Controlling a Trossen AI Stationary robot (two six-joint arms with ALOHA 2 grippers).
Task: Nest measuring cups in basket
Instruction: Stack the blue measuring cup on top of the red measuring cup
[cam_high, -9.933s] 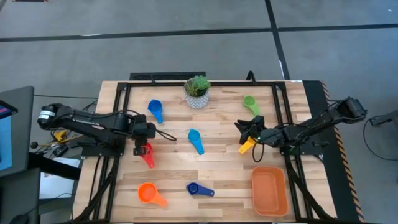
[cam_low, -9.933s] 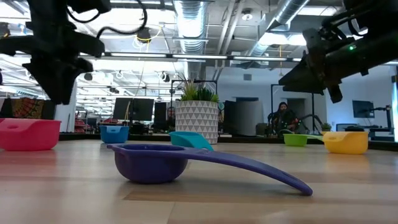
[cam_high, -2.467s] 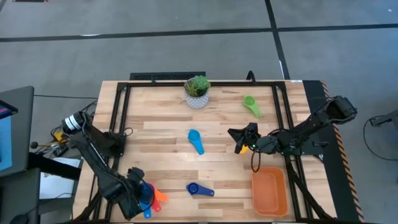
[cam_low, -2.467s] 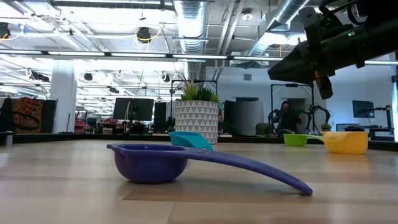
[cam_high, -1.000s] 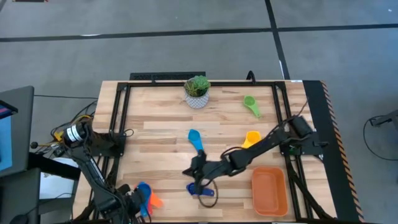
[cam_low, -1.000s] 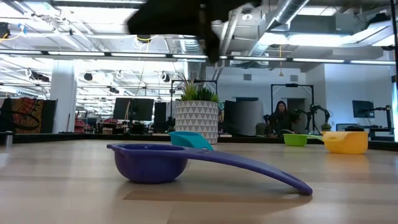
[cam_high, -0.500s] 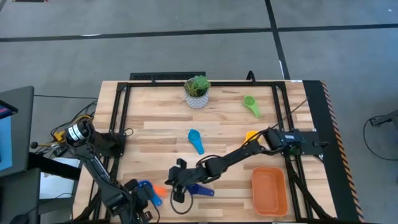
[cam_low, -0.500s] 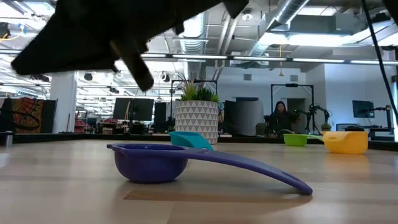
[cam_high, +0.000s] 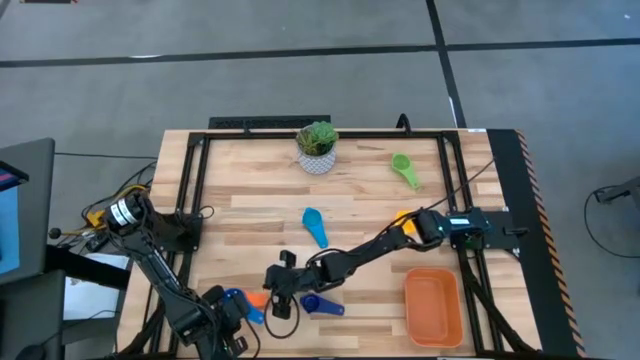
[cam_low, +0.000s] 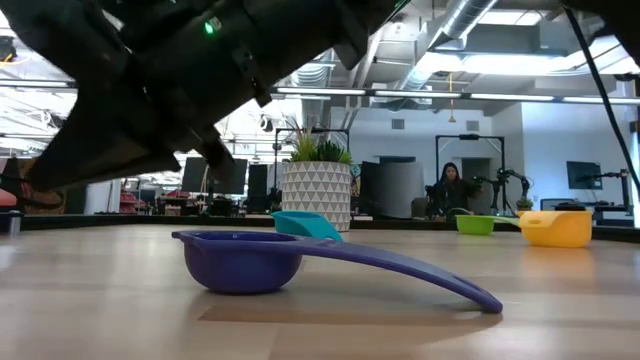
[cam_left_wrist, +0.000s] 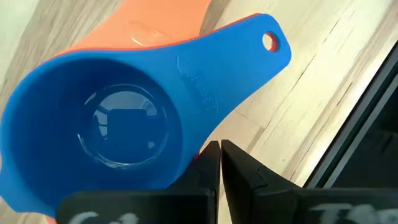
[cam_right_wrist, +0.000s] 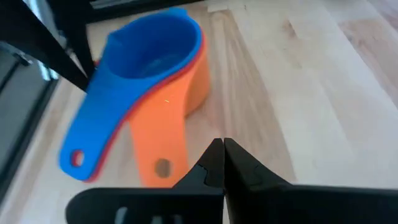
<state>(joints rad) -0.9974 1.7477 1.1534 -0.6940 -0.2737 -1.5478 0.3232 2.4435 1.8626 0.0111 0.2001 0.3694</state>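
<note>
A light blue measuring cup (cam_left_wrist: 118, 118) sits nested in a red one and an orange one (cam_right_wrist: 186, 81) near the table's near left corner (cam_high: 243, 299). My left gripper (cam_left_wrist: 219, 155) is shut, its tips at the stack's side below the blue handle (cam_left_wrist: 249, 50). My right gripper (cam_right_wrist: 219, 155) is shut and hovers just right of the stack (cam_high: 274, 298), beside the orange handle (cam_right_wrist: 158, 158). A dark blue cup (cam_low: 240, 262) rests on its bowl and handle tip. The orange basket (cam_high: 433, 305) stands at the near right. My left gripper's shut fingertips (cam_left_wrist: 208, 163) stand right by the stack's wall, where a strip of the red cup (cam_left_wrist: 198, 155) shows under the blue handle's root. I cannot tell whether they touch it.
A light blue cup (cam_high: 314, 227) lies mid-table, a green one (cam_high: 404, 168) at the far right, and a yellow one (cam_high: 403, 220) is partly under my right arm. A white potted plant (cam_high: 317, 147) stands at the far edge. A black frame borders the table.
My right gripper has swept toward the table's left edge, passing over the dark blue cup and arriving beside the nested stack. The dark blue cup has stayed where it was.
</note>
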